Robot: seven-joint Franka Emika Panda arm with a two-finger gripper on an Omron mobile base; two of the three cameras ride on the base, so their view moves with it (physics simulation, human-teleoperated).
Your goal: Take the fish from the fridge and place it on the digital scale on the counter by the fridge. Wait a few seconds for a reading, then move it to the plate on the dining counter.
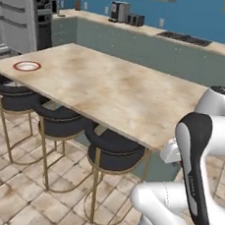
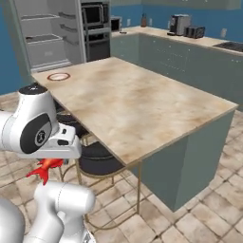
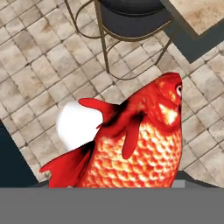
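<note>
An orange-red fish (image 3: 140, 144) looms close in the hand view, head up, over the tiled floor. In the right base view the fish (image 2: 45, 168) hangs low beside the arm, under my gripper (image 2: 52, 159), which is shut on it; the fingers are hidden. The dining counter (image 1: 112, 92) (image 2: 128, 104) lies ahead of me. A white plate with a red-brown rim (image 1: 27, 66) (image 2: 58, 76) sits at its far left corner. Behind it the fridge (image 2: 45, 33) stands open, its pale shelves showing. The digital scale is out of view.
Three dark stools with gold legs (image 1: 112, 151) (image 1: 59, 121) (image 1: 12, 95) are tucked along the island's near side, one (image 2: 97, 161) close to my hand. A back counter (image 1: 143, 31) carries a coffee machine (image 1: 119, 11) and a cooktop (image 1: 184, 38). Tiled floor surrounds the island.
</note>
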